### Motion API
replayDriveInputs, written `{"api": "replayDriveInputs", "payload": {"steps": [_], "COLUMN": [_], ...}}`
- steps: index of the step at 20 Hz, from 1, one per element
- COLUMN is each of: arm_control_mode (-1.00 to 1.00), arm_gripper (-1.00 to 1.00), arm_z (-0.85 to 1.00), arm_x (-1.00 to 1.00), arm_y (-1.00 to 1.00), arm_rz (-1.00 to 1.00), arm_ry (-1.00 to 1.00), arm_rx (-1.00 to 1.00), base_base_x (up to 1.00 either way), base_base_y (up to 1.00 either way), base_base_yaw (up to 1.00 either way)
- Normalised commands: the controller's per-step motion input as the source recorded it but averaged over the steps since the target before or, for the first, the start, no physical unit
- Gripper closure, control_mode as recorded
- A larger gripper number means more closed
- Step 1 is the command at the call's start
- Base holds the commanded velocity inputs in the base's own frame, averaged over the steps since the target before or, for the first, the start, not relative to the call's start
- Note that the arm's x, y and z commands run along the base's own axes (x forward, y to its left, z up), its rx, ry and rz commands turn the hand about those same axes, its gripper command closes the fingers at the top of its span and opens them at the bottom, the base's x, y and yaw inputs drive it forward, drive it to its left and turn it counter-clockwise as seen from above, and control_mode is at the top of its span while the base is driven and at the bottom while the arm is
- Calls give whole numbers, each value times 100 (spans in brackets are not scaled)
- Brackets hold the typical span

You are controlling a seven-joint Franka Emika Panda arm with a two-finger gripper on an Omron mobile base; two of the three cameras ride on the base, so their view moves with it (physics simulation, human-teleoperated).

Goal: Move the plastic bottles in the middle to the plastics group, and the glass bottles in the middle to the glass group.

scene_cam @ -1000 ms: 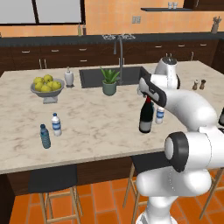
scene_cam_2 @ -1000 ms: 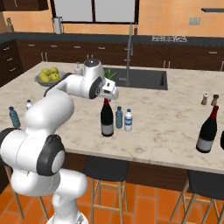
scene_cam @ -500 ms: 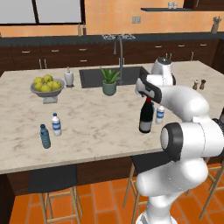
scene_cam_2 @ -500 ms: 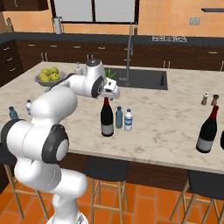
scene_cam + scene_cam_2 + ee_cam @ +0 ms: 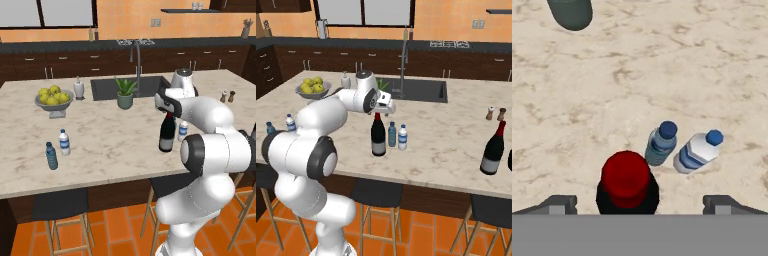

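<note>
The tall near-black glass bottle (image 5: 167, 134) (image 5: 378, 135) with a red cap (image 5: 626, 180) stands mid-counter. Just to its right stand a blue-tinted plastic bottle (image 5: 392, 134) (image 5: 661, 143) and a clear one with a blue label (image 5: 402, 137) (image 5: 698, 150) (image 5: 183, 131). My gripper (image 5: 169, 111) (image 5: 387, 107) (image 5: 641, 202) hovers directly above the red cap, open, with its fingertips (image 5: 559, 202) wide apart on either side of it. The plastics group (image 5: 64, 142) (image 5: 290, 121) is at the counter's left. A dark reddish bottle of the glass group (image 5: 493, 148) stands at the far right.
A potted plant (image 5: 125, 95) (image 5: 571, 12) stands behind the bottles beside the sink (image 5: 130, 86). A fruit bowl (image 5: 53, 97) and a white soap dispenser (image 5: 78, 88) sit at the back left. Salt and pepper shakers (image 5: 495, 113) are at the right. Stools (image 5: 372, 192) stand below the counter's front edge.
The arm's elbow has swung and the hand has shifted slightly above the dark bottle. The bottles have not moved.
</note>
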Motion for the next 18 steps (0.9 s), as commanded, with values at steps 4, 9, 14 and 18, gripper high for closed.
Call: {"api": "replayDriveInputs", "payload": {"steps": [4, 9, 14, 18], "arm_control_mode": [-100, -100, -100, -100], "arm_gripper": [-100, -100, -100, 100], "arm_z": [-1, -6, -11, -21], "arm_x": [19, 23, 5, -1], "arm_y": [1, 4, 1, 0], "arm_rz": [0, -2, -2, -2], "arm_ry": [0, 0, 0, 0], "arm_rx": [2, 1, 1, 1], "base_base_x": [0, 0, 0, 0], "base_base_y": [0, 0, 0, 0], "base_base_yaw": [0, 0, 0, 0]}}
